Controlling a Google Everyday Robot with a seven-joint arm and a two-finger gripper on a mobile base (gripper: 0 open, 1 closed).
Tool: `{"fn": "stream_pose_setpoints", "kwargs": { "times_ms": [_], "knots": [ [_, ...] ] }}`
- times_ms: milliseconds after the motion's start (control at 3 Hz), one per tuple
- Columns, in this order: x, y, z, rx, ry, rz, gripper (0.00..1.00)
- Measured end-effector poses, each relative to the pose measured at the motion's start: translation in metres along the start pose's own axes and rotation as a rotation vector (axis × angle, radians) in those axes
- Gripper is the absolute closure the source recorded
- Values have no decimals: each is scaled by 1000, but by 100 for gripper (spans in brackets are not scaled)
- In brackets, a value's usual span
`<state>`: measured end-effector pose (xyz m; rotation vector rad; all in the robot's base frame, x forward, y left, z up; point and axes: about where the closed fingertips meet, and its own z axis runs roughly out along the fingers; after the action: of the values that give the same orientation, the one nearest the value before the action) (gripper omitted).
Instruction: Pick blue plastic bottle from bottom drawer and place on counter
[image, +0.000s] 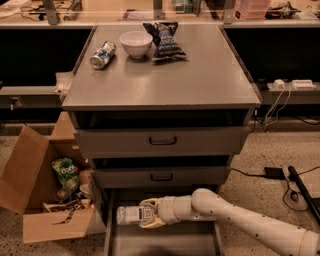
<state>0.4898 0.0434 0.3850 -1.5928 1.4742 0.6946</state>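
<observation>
Down in the open bottom drawer (165, 242), the gripper (149, 216) squeezes one end of the blue plastic bottle (128, 215), so the grab looks done, and next the bottle must be lifted out and carried up to the counter (165, 80).

Pincer (150, 214) around blue plastic bottle (128, 215) in bottom drawer (165, 243)
</observation>
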Motion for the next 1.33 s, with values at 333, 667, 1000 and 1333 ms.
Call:
{"fn": "stream_pose_setpoints", "kwargs": {
  "times_ms": [333, 667, 1000, 1333],
  "knots": [
    [-70, -13, -43, -17, -5, -71, 100],
    [-131, -24, -75, -18, 21, -167, 100],
    [-148, -30, -85, -14, 37, -203, 100],
    [-148, -30, -85, -14, 37, -203, 100]
  ]
}}
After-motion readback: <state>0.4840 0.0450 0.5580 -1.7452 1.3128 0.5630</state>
